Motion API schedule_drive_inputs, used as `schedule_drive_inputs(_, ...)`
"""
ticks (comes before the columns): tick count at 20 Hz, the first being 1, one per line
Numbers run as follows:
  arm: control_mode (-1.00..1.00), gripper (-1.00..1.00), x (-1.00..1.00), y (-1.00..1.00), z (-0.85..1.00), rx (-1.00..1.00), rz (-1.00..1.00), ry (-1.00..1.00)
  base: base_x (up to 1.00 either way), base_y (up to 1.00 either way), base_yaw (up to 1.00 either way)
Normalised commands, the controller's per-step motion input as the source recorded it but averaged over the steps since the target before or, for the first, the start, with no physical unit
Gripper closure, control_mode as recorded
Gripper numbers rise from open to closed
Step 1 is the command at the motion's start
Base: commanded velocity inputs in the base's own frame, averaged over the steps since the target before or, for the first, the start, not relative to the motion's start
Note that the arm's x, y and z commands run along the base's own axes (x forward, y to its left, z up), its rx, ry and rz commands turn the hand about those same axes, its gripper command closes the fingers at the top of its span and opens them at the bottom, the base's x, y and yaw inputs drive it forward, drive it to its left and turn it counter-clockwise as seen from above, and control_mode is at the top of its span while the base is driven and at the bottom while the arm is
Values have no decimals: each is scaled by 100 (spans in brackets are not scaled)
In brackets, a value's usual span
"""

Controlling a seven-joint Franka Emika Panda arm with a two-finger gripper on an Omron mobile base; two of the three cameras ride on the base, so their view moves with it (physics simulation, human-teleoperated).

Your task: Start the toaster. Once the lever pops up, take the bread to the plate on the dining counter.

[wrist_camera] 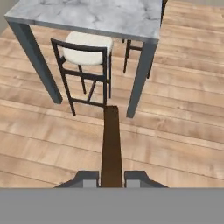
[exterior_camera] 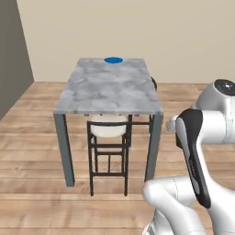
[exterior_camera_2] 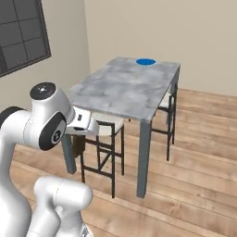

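Ahead of the base stands the dining counter (exterior_camera: 110,89), long axis running away from the robot, with a cream-seated chair (exterior_camera: 108,127) tucked under its near edge. At the far end of the marble top, close to the back edge, lies the plate (exterior_camera: 113,60), flat and bare, well apart from the arm. Nearer, in the hand view, the gripper (wrist_camera: 112,178) is closed on the bread (wrist_camera: 111,146), the slice seen edge-on between the two tips, its long axis pointing forward toward the counter's near right leg. Judgement: the toaster stage is done and carrying is under way. The coming move turns on distance: the plate lies straight ahead, below the hand and across nearly the whole tabletop.
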Motion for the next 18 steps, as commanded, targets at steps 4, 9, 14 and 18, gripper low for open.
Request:
schedule_drive_inputs(4, 100, 100, 0, 0, 0, 0, 0, 0, 7, -100, 0)
schedule_drive_inputs(9, 100, 100, 0, 0, 0, 0, 0, 0, 6, -100, 0)
schedule_drive_inputs(14, 100, 100, 0, 0, 0, 0, 0, 0, 39, -100, 0)
schedule_drive_inputs(18, 100, 100, 0, 0, 0, 0, 0, 0, 65, -100, 0)
